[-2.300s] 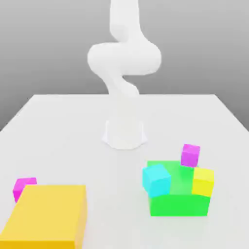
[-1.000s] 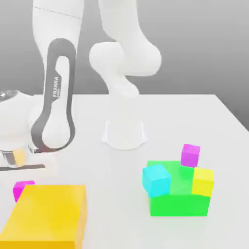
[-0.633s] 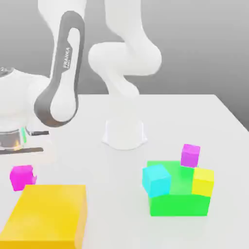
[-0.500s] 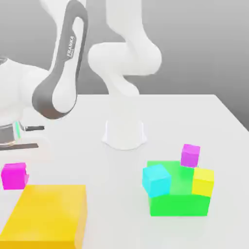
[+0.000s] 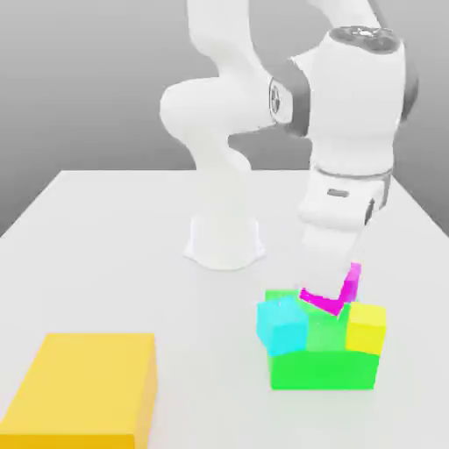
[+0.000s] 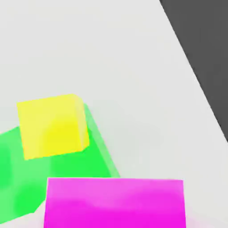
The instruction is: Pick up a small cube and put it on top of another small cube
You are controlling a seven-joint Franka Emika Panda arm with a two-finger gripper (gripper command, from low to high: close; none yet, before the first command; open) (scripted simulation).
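So going across the exterior view from its left: a big flat yellow-orange block (image 5: 83, 377) lay on the white table (image 5: 202, 324), over toward the table's left edge and well in from the far left corner. Next came the Panda arm's base (image 5: 224, 241), planted near the middle of the far edge.

Then the busy bit. A green block (image 5: 323, 370) sat on the table toward its right edge, with a cyan cube (image 5: 282, 326), slightly twisted, at the block's left side by its near left corner. Right after that, the gripper (image 5: 324, 281) was pointing down over the far part of the green block, pinched narrow on a small magenta cube (image 5: 323, 303). That cube was tilted, its lower edge peeking out beneath the hand, and in the hand view it was right up close.

Just beside it was a bit of the other magenta cube (image 5: 352, 279), mostly hidden behind the hand, around the block's far right corner. Honestly can't tell if the two magenta ones were touching. Last up, a small yellow cube (image 5: 367, 328) was at the green block's near right corner.
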